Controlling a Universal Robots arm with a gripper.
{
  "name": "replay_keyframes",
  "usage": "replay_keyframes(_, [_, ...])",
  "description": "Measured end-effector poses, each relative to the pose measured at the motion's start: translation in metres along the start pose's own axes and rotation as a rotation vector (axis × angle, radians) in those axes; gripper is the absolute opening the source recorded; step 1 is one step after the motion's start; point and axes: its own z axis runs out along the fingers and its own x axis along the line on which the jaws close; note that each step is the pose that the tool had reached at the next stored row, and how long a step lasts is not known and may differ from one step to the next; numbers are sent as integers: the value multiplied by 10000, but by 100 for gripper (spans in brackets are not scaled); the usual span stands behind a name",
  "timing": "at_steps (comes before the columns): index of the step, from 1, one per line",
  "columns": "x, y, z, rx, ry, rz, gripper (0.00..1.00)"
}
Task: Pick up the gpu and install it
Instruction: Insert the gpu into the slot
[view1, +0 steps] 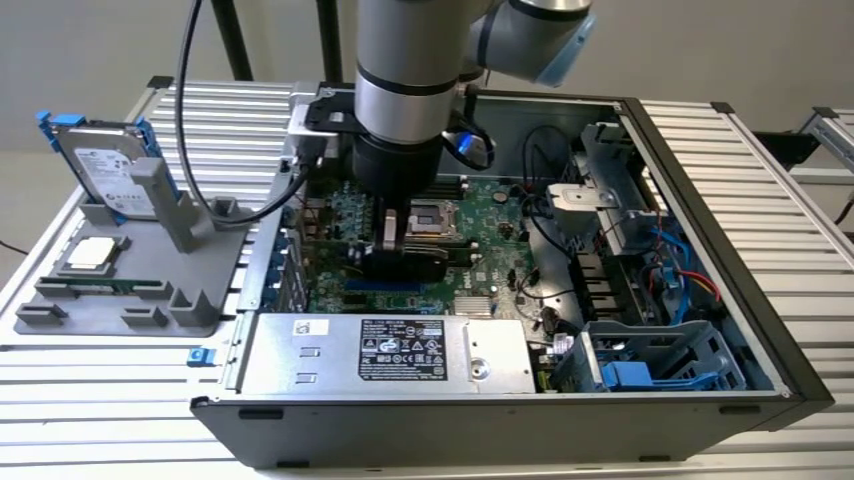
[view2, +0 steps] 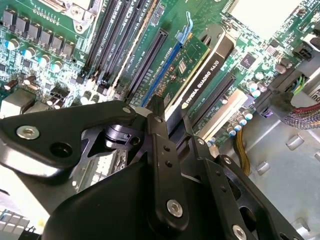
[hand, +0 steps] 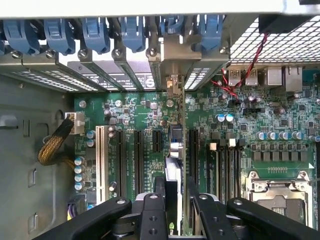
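The gpu (view1: 404, 264) stands on edge over the green motherboard (view1: 501, 250) inside the open computer case (view1: 747, 300). My gripper (view1: 391, 232) is shut on it from above. In the first wrist view the gpu (hand: 175, 150) shows edge-on between the black fingers (hand: 150, 212), lined up along the expansion slots, and its silver bracket (hand: 173, 86) reaches the case's rear slot openings. The second wrist view has the gpu (view2: 200, 75) with green board and black shroud running away from the gripper (view2: 172, 127). Whether its edge sits fully in the slot is hidden.
Blue retention clips (hand: 95, 32) line the rear wall. The processor socket (view1: 434, 215), power supply (view1: 387, 350), blue drive cage (view1: 641, 365) and loose cables (view1: 547, 215) crowd the case. Outside, on the exterior view's left, a grey fixture (view1: 120, 300) holds a hard drive (view1: 107, 170) and a processor chip (view1: 91, 253).
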Motion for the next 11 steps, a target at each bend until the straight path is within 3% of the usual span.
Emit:
replay_keyframes(7, [-1, -54, -24, -4, 3, -3, 0])
replay_keyframes(11, [-2, -53, -16, -4, 2, -3, 0])
